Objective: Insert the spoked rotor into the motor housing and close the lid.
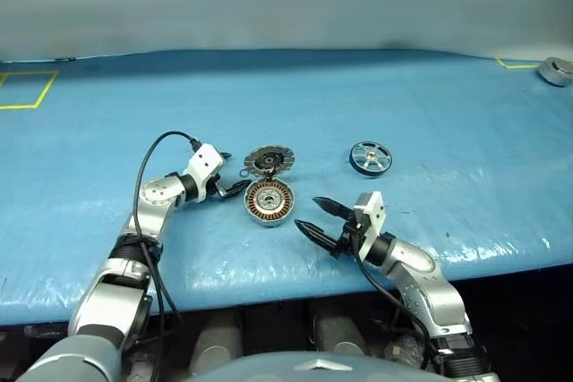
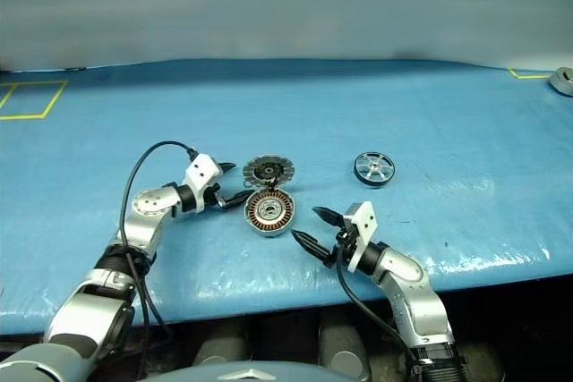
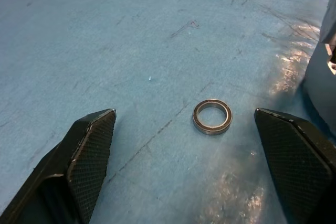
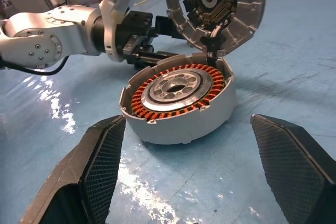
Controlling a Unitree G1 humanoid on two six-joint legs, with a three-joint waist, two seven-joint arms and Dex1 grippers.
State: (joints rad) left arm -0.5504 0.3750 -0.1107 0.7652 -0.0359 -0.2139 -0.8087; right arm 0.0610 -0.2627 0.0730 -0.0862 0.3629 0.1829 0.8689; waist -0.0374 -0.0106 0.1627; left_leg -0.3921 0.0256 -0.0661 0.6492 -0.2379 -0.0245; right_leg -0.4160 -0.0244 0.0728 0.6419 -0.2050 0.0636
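1. On the blue plastic-covered table, near its front middle, lies the motor housing, a round shallow silver-rimmed disc with a ring of copper-brown windings around a dark centre.
2. The lid, a round disc with a grey-white segmented ring and a dark centre, stands swung open at the housing's far edge, joined to it by a hinge.
3. The spoked rotor, a small flat silver wheel with a dark rim and thin spokes, lies on the table to the right of the lid, well apart from the housing.
4. The left gripper sits just left of the housing, its two black fingers spread apart with nothing held between them.
5. In the left wrist view, a small thin metal ring lies flat on the blue surface between those fingers, touching neither.
6. The right gripper sits just right of and nearer than the housing, pointing towards it, its fingers spread wide and empty.
7. A grey round metal part lies at the table's far right corner.
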